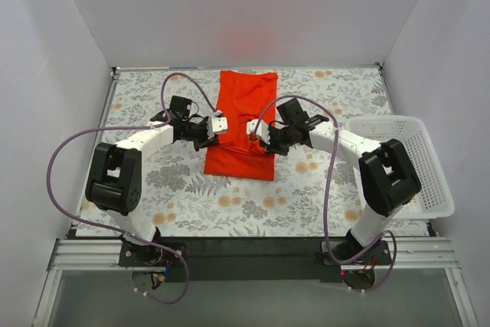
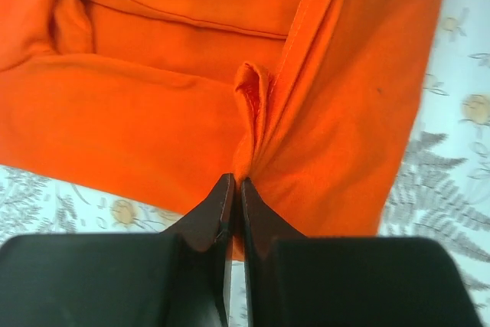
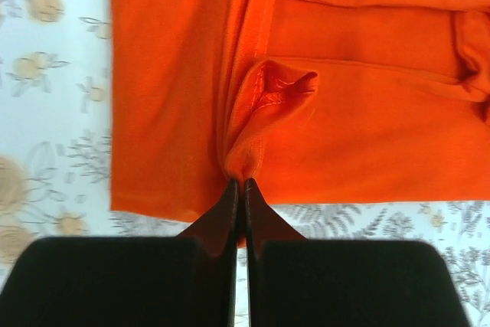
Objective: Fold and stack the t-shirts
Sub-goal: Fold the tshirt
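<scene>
L claw: tips pinched tight on a pucker of the orange-red t-shirt. Cloth gathers into creases that run right into my tips, and a small bunched fold w/ a stitched seam sits just ahead of them. R claw: same, nipped shut on a pinch of the cloth, w/ a rolled-up bit of hem just beyond the tips.

Top view: the t-shirt lies as a long strip on the floral surface, approx. centre, running from the far edge back toward my bases. My two claws face each other across it near its middle, L reaching in from the shirt's left side, R from its right, tips well apart over the cloth. In both wrist views the shirt's straight outer edge lies flat on the surface and a sleeve fold shows further in. White basket sits at the surface's right edge, well apart from the shirt.
</scene>
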Controlling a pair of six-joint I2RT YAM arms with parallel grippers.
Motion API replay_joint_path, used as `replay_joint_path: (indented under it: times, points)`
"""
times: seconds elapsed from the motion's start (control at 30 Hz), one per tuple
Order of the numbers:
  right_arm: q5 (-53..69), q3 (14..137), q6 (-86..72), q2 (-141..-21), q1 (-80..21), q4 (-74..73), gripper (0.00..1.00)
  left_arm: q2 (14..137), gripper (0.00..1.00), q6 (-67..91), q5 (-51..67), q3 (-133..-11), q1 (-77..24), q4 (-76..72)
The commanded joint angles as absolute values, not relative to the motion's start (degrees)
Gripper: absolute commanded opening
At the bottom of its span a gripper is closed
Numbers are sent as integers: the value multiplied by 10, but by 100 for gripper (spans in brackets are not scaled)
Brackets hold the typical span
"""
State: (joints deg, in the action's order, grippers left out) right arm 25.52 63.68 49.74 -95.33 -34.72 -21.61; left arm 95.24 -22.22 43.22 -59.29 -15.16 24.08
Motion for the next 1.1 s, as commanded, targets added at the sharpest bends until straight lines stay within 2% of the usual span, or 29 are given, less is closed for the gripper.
replay_joint_path:
  times: [0.0,0.47,1.07]
  points:
    - [279,692,544,-986,-321,-223,1,983,0,-235,436,-647,-143,195]
    - [279,852,599,-1137,-268,-223,1,1137,0,-243,424,-783,-121,113]
    - [266,941,610,-1215,-247,-222,1,1199,0,-241,422,-831,-118,62]
